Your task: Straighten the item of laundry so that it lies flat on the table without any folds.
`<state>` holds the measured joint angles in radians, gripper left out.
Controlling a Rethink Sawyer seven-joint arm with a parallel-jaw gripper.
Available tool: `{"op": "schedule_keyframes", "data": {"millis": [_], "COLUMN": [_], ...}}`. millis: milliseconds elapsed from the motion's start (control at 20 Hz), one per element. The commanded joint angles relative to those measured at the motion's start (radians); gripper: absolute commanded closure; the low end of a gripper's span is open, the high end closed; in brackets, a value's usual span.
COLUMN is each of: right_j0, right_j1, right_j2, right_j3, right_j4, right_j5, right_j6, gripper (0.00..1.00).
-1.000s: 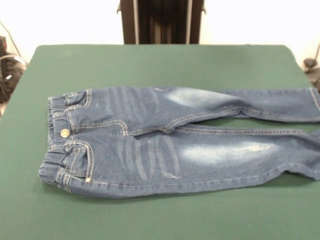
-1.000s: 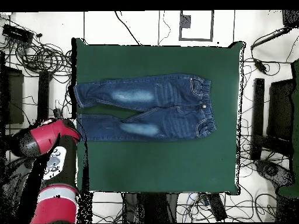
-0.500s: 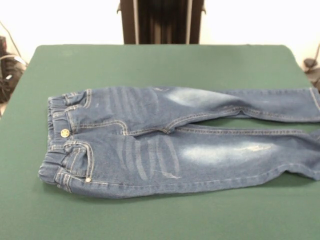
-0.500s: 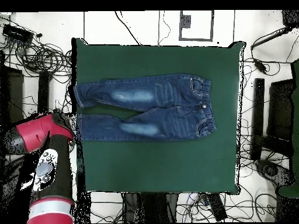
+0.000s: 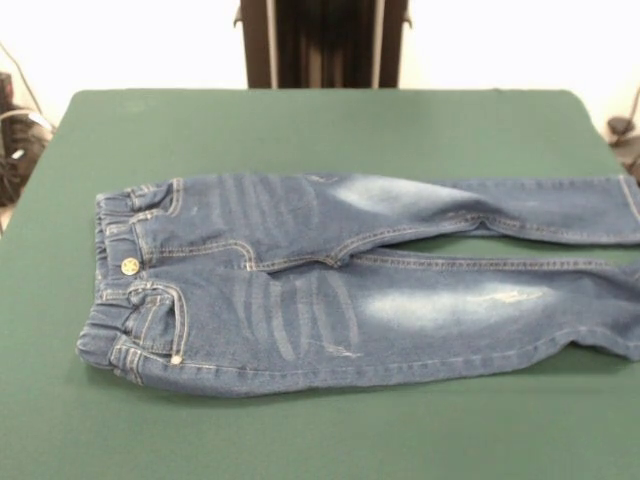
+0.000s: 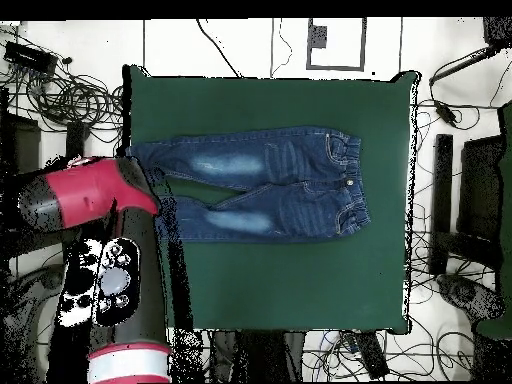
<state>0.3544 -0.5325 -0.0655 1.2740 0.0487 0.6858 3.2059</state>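
No fingers visible to us, so grip state's anyone's guess; the red arm (image 6: 95,200) covers the jeans (image 5: 340,285) cuffs overhead. They're spread mid table (image 5: 300,130), cables (image 6: 60,90) tangled on the floor around.

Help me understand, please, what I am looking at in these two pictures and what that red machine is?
It is one robot arm, red and black, beside a green table. One picture is taken across the table at a low angle; the other looks straight down from above. On the table a small pair of blue jeans lies spread out, both legs extended side by side. In the view from above, the arm covers the leg ends. Its gripper fingers do not show in either picture, so nothing can be seen being held.
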Motion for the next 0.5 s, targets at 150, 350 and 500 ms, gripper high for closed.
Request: {"op": "schedule_keyframes", "data": {"millis": [150, 350, 500], "right_j0": [-0.184, -0.290, -0.361], "right_j1": [0.055, 0.033, 0.029], "right_j2": [0.121, 0.166, 0.199], "right_j3": [0.094, 0.133, 0.137], "right_j4": [-0.095, -0.149, -0.193], "right_j5": [-0.014, -0.037, -0.034], "right_j6": [-0.277, -0.360, -0.398], "gripper": [0.00, 0.00, 0.00]}}
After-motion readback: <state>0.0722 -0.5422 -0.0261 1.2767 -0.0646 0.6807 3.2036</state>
